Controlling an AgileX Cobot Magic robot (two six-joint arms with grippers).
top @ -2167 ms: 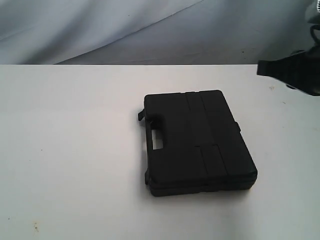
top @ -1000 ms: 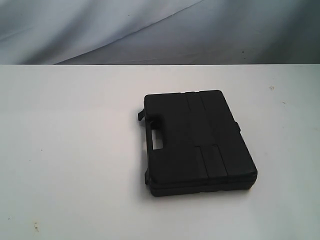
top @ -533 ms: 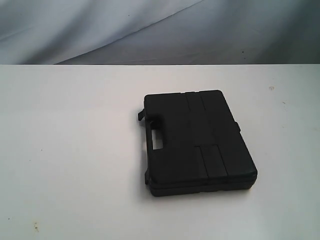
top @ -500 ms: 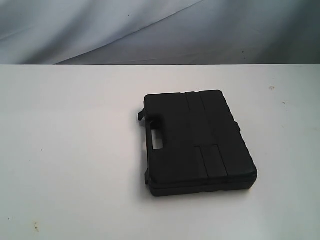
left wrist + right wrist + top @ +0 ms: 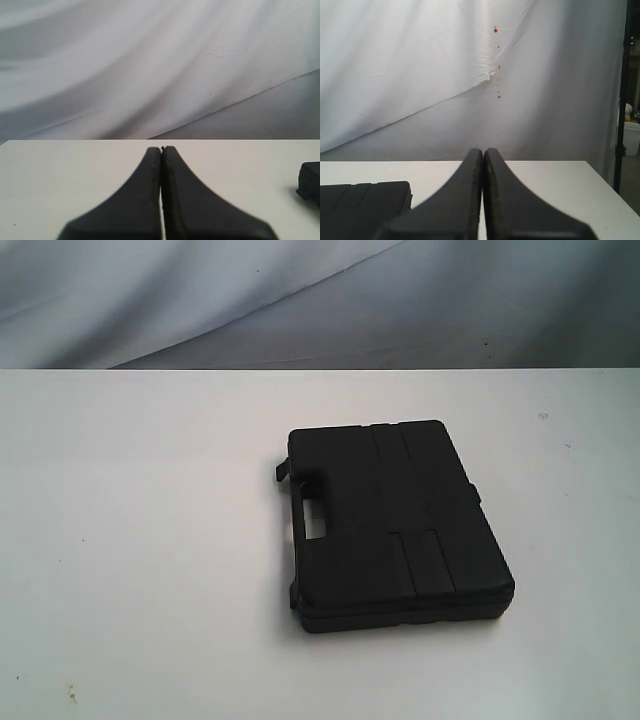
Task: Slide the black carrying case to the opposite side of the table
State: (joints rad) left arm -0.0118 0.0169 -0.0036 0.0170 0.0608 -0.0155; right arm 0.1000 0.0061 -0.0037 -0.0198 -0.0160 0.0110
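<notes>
The black case [image 5: 395, 525] lies flat on the white table [image 5: 150, 540], a little right of the middle, its handle slot [image 5: 318, 524] facing left. No arm shows in the exterior view. In the left wrist view my left gripper [image 5: 161, 149] is shut with nothing in it, and a corner of the case [image 5: 310, 182] shows at the frame's edge. In the right wrist view my right gripper [image 5: 483, 150] is shut and empty, with part of the case [image 5: 365, 202] lying beside it.
A grey-white cloth backdrop [image 5: 300, 300] hangs behind the table's far edge. A dark stand [image 5: 621, 100] and a white container [image 5: 632, 137] are off the table's end in the right wrist view. A few dark specks [image 5: 70, 692] mark the tabletop.
The dark arm seen at the right edge of the exterior view 2.2 s ago has left the view. The case has not moved.
</notes>
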